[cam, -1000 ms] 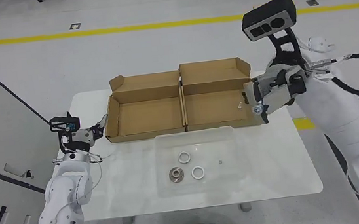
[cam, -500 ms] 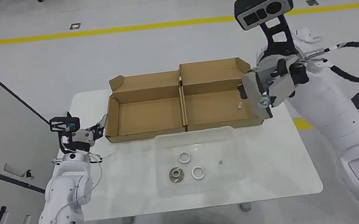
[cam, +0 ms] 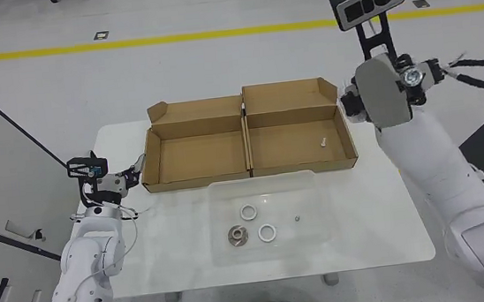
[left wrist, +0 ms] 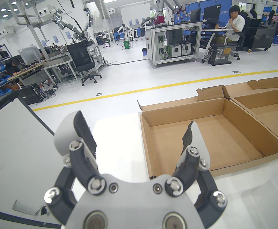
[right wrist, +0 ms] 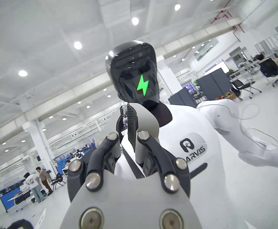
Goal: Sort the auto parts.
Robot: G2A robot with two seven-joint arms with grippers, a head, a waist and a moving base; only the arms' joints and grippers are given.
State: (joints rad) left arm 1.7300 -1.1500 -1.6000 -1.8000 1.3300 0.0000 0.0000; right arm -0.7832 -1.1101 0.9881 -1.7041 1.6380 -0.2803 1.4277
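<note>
- Tray (cam: 303,183) holds two rings (cam: 249,211) and a metal hub (cam: 236,234): light, stiff, slick, so I'd pinch across rims.
- Left gripper (left wrist: 134,121) gapes empty beside box (left wrist: 217,134).
- Right gripper (right wrist: 126,110), raised, pinches tiny screw (right wrist: 124,112).

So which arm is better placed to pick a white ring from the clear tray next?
Probably left: the left end effector is open, low by the left box. The right end effector is raised, facing away from the table, shut on a small metal part.
</note>
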